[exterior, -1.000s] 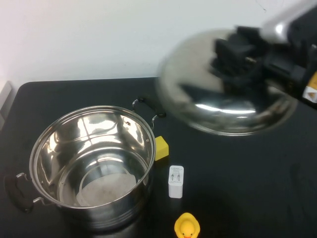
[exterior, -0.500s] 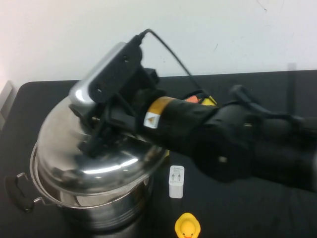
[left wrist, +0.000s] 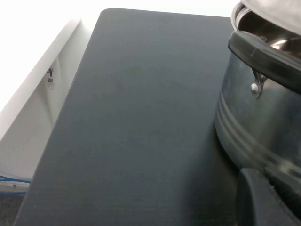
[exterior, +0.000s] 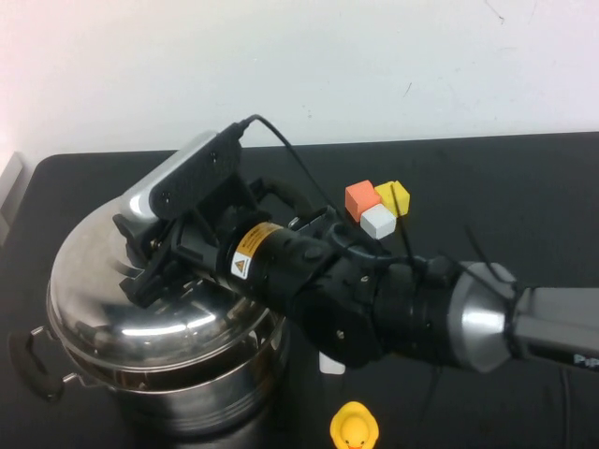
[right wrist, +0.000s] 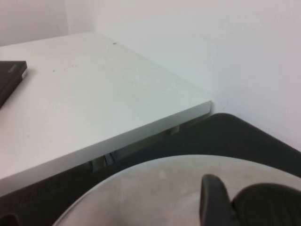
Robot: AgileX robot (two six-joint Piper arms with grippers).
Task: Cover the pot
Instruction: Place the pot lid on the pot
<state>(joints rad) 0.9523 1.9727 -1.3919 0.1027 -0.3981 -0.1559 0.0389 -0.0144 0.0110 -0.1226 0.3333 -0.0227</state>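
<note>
My right gripper (exterior: 140, 267) grips the lid (exterior: 122, 309) atop the pot (exterior: 187, 398); my left gripper's (left wrist: 268, 202) fingers I cannot tell, beside the pot's handle (left wrist: 263, 52).

The pot (exterior: 187, 393) was largely hidden in the high view beneath the domed lid (exterior: 122, 290), and its base was just above the lower edge. The lid's knob was masked by the wrist camera housing (exterior: 192, 178), but the right hand was visible, so its grip could be judged. The white charger (exterior: 329, 363) was mostly covered by the right arm (exterior: 374, 299). The left hand (left wrist: 263, 202) was seen only as a dark corner piece, cropped in the left wrist view.
</note>
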